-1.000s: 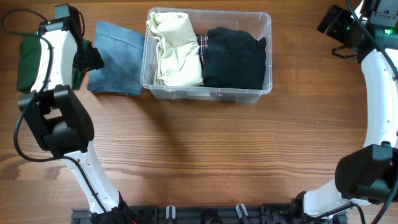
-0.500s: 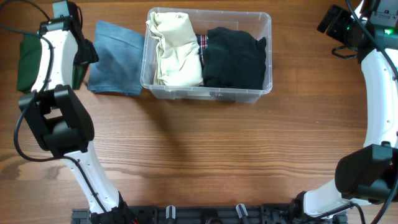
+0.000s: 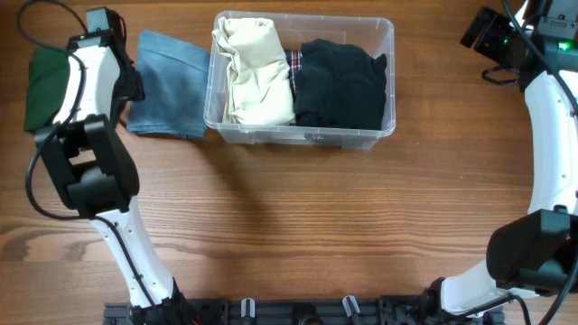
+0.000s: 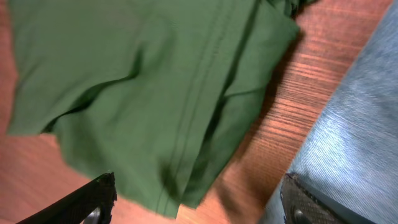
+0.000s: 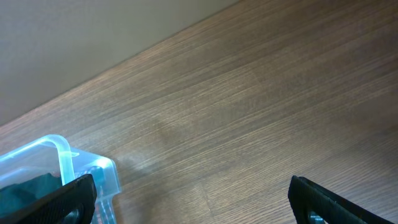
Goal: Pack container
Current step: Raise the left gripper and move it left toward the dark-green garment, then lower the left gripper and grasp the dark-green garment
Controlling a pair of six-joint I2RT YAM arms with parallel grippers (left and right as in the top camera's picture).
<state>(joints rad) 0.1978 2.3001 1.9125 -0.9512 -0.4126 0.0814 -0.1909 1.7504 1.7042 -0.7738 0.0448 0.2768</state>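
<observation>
The clear plastic container stands at the back middle of the table and holds a cream garment, a black garment and a strip of plaid cloth between them. Its corner shows in the right wrist view. A folded blue denim piece lies left of it, and a dark green garment lies at the far left. My left gripper is open and empty, above the green garment and the edge of the denim. My right gripper is open and empty at the far right.
The wooden table runs wide in front of the container. The back table edge shows in the right wrist view. The left arm rises over the gap between the green garment and the denim.
My left gripper has turned, and its wrist has shifted slightly right, toward the denim. The right arm and the container have not moved.
</observation>
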